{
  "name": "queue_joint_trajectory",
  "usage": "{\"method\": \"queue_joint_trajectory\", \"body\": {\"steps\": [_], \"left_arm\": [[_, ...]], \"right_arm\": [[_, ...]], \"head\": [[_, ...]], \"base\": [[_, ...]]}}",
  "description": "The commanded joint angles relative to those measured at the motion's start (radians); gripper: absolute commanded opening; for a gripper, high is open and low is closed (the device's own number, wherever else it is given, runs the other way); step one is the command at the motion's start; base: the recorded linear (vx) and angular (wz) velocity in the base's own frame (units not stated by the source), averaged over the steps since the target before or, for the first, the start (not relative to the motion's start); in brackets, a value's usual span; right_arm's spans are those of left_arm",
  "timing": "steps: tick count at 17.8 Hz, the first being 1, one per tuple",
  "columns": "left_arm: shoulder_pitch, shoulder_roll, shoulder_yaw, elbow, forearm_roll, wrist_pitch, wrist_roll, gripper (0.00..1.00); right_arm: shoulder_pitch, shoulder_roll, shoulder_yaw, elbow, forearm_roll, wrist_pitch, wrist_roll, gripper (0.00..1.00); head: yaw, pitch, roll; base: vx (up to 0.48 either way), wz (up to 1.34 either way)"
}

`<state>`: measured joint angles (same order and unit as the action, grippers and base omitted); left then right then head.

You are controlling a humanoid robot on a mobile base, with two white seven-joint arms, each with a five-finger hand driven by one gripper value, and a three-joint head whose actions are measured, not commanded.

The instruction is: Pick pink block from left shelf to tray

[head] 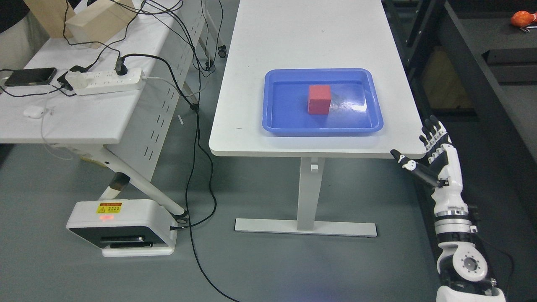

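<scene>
Right robot hand [434, 153] empty, fingers spread | block [319, 99] pinkish-red cube (matte) | inside blue tray [277, 126]

White bench [251, 126] at centre, single pedestal leg [309, 193] on a flat foot. Second bench [84, 121] to the left, well apart. On it: white power strip [105, 81] with black plug [121, 67] inserted, dark phone [31, 76] near the left edge, small white earbud case [32, 111], two wooden boxes [100, 21] at the back. Black cables [197, 138] trail down to the grey floor. White device [121, 226] with yellow warning label on the floor below. Orange object [522, 18] far upper right, on a dark shelf.
</scene>
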<state>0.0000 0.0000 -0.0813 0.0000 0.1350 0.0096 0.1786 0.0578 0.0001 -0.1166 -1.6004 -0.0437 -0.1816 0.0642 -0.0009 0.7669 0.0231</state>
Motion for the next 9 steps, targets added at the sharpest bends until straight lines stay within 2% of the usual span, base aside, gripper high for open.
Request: {"method": "queue_joint_trajectory", "body": {"steps": [1, 9], "left_arm": [[-0.031, 0.017, 0.0, -0.017, 0.0, 0.0, 0.001, 1.0], [-0.029, 0.017, 0.0, -0.017, 0.0, 0.0, 0.001, 1.0]], "right_arm": [[0.017, -0.018, -0.009, 0.002, 0.001, 0.017, -0.003, 1.0], [0.043, -0.018, 0.003, 0.001, -0.001, 0.039, -0.003, 1.0]], "head": [[0.0, 0.0, 0.0], [0.0, 0.0, 0.0]], "base": [[0.0, 0.0], [0.0, 0.0]]}}
